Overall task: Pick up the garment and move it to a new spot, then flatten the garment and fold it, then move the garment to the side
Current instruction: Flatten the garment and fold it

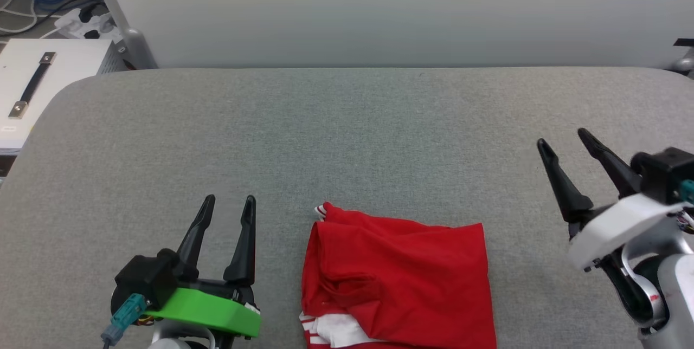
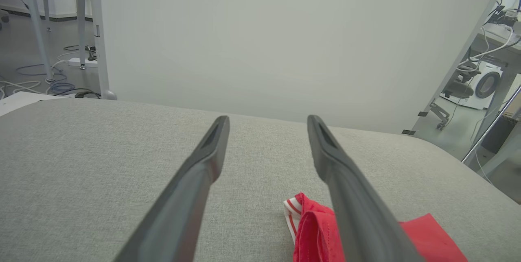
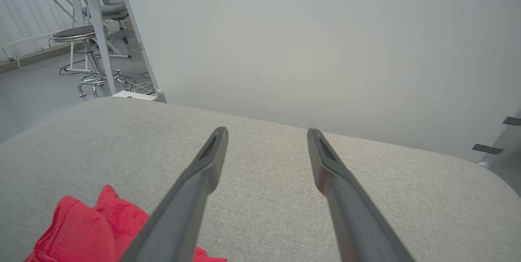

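The red garment [image 1: 398, 276] lies folded into a rough rectangle on the grey table [image 1: 347, 132], near its front edge, with white striped trim showing at its lower left and upper left corners. My left gripper [image 1: 230, 205] stands open to the garment's left, apart from it, nothing between its fingers. My right gripper [image 1: 564, 142] is open above the table to the garment's right, also apart from it. In the left wrist view the garment [image 2: 315, 229] sits low, beside the right finger of my open left gripper [image 2: 268, 121]. In the right wrist view the garment [image 3: 87, 225] lies at the lower left of my open right gripper [image 3: 266, 134].
A pale wall panel [image 1: 379, 7] rises behind the table's far edge. A white case with a strap handle [image 1: 32, 83] sits off the table's left end, with cables and a power strip [image 1: 81, 21] on the floor behind it.
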